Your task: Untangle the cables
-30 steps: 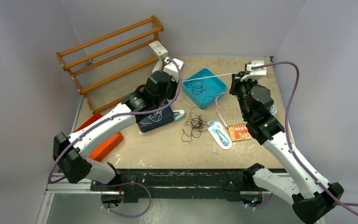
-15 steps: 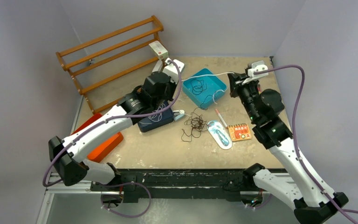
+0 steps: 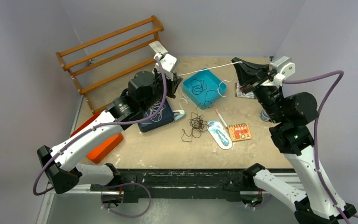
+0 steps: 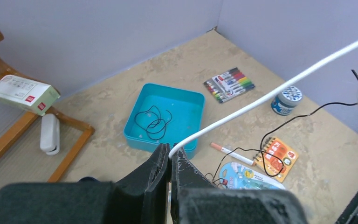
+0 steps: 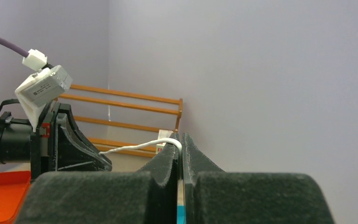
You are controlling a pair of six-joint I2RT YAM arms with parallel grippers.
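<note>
The white cable [image 3: 207, 68] runs taut through the air above the teal tray [image 3: 191, 94]. My left gripper [image 3: 177, 77] is shut on one end of it, and my right gripper [image 3: 237, 63] is shut on it further along. In the left wrist view the white cable [image 4: 270, 95] leaves the pinched tips of the left gripper [image 4: 171, 151]. In the right wrist view it curls over the closed right gripper [image 5: 179, 140]. A black cable [image 3: 198, 86] loops inside the tray, and a strand trails over the rim. A dark brown cable [image 3: 196, 123] lies tangled on the table in front of the tray.
A wooden rack [image 3: 107, 51] with a white box [image 3: 157, 46] stands at the back left. An orange tray [image 3: 105, 144] and a dark blue pouch [image 3: 156, 119] lie at left. A pen [image 3: 221, 116], a blue-white pack [image 3: 220, 135], a notebook [image 3: 239, 132], a marker set [image 3: 244, 91] and a small tin [image 3: 265, 115] lie at right.
My right gripper has risen and moved back with the white cable. The left gripper has lifted a little. The cable now hangs higher over the tray.
</note>
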